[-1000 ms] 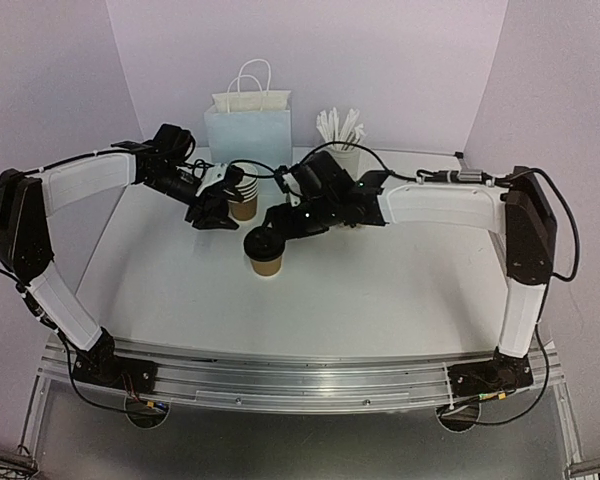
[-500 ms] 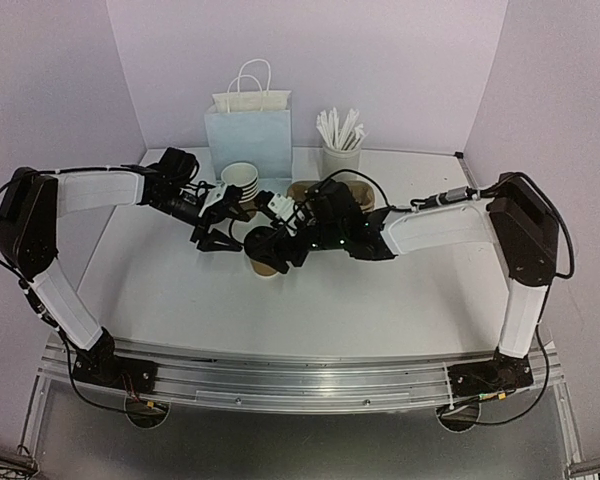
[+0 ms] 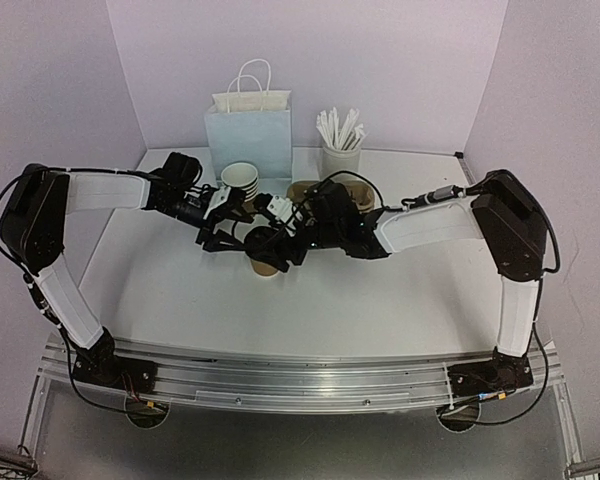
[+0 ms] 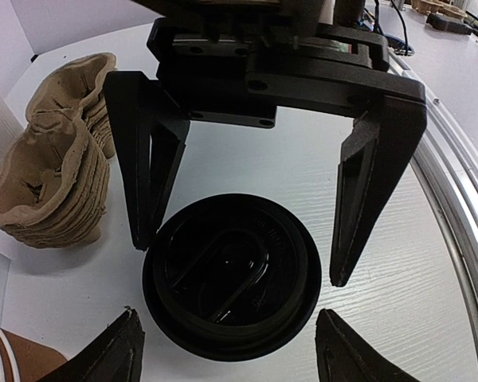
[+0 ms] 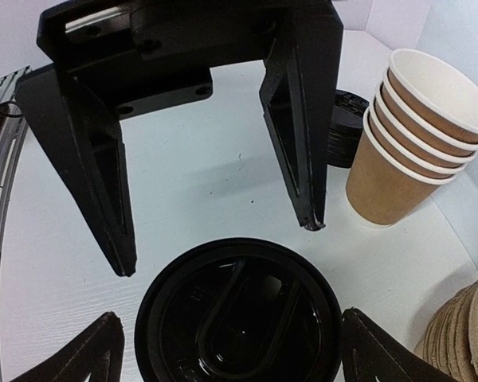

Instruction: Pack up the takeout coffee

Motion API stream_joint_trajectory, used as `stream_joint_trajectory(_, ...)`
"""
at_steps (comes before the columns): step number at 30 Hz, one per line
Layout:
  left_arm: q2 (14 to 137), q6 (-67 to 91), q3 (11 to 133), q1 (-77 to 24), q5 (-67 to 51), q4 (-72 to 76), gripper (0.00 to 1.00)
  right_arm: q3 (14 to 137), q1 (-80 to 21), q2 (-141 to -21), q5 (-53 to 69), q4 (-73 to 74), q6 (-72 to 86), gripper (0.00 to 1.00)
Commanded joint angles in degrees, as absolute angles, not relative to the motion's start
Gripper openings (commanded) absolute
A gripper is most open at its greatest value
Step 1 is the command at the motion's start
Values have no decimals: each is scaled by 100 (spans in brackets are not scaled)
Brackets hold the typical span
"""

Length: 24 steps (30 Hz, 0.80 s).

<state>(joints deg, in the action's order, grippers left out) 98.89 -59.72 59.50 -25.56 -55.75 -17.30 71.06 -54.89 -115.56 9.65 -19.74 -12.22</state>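
Right gripper (image 5: 227, 317) spread wide, its angular matte-black fingers flanking the round glossy black plastic lid (image 5: 237, 318) without pinching it. Left gripper (image 4: 229, 314) faces it, spread too. Under that ridged lid, the small brown kraft paper cup (image 3: 265, 267) stands on the smooth white table (image 3: 380, 300), near rough moulded-pulp trays (image 4: 56, 183).
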Motion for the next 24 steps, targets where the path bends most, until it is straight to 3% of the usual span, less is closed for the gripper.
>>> stream_joint_trajectory(1, 10000, -5878, 5947, -2568, -5638, -1470, 70, 7362, -5491, -11672, 1192, -2145, -1328, 88)
stream_joint_trajectory(10, 10033, -6282, 5738, -2575, -5684, -1693, 50, 7250, -5489, -11757, 1029, -2145, -1227, 81)
stream_joint_trajectory(15, 10071, -6667, 5635, -2575, -5605, -1798, 48, 7206, -5490, -11858, 941, -2133, -1201, 79)
stream_joint_trajectory(24, 10123, -6962, 5455, -2637, -5455, -1796, 33, 7094, -5525, -12019, 973, -1941, -1131, 71)
